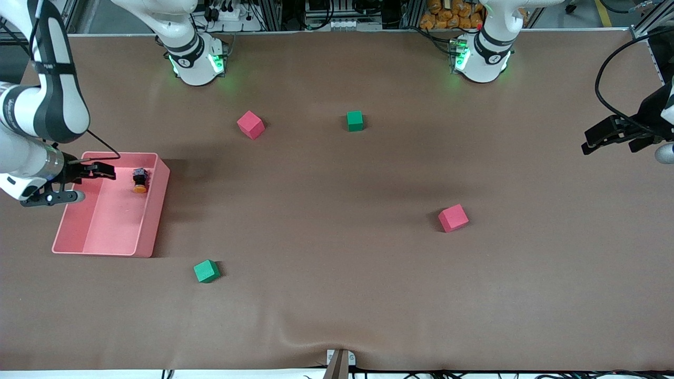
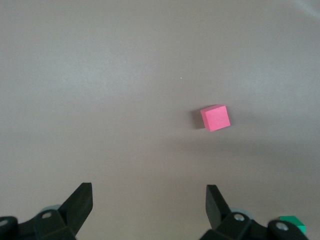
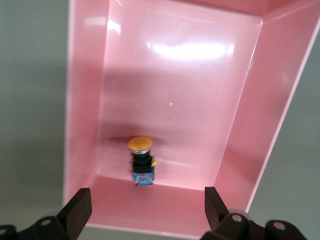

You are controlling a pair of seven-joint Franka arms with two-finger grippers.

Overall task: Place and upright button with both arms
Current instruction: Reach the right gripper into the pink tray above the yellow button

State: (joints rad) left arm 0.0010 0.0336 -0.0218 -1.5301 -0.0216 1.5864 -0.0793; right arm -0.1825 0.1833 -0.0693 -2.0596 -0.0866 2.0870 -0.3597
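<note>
Button (image 1: 139,180) lies on its side in pink tray (image 1: 152,221), at the tray end farther from the front camera, orange cap toward the camera. Tray sits at right arm's end of surface (image 1: 337,295). Right end effector (image 1: 102,171) over the tray, fingers spread wide, empty. Left end effector (image 1: 597,138) waits over its end of the surface, wide open, empty; red cube (image 2: 215,118) below it.

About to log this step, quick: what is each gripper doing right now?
Left gripper: open, empty, over bare table.
Right gripper: open, empty, over the pink plastic tray holding the small orange-capped push-button.
</note>
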